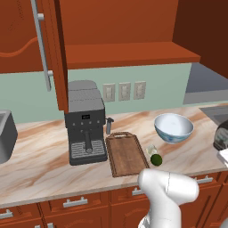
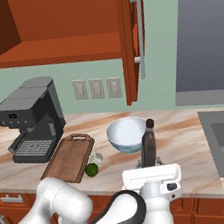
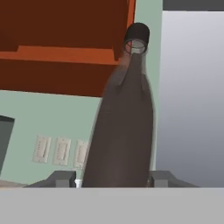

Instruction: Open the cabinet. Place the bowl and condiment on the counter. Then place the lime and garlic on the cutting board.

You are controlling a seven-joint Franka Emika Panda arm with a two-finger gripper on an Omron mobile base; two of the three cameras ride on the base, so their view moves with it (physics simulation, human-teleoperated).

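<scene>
Condiment [image 3: 124,127] bottle, no label readable, stands clamped upright in the gripper [image 3: 114,178].

1. You see the cabinet [image 1: 53,49] in reddish-brown wood with silver handles.
2. Your counter [image 1: 40,164] is beige, veined pinkish-brown.
3. The bowl [image 1: 173,128] is pale blue-white.
4. The condiment [image 2: 148,146] is dark brown, black-capped.
5. The lime [image 1: 156,160] is dark green.
6. The cutting board [image 1: 125,153] is dark brown.
</scene>
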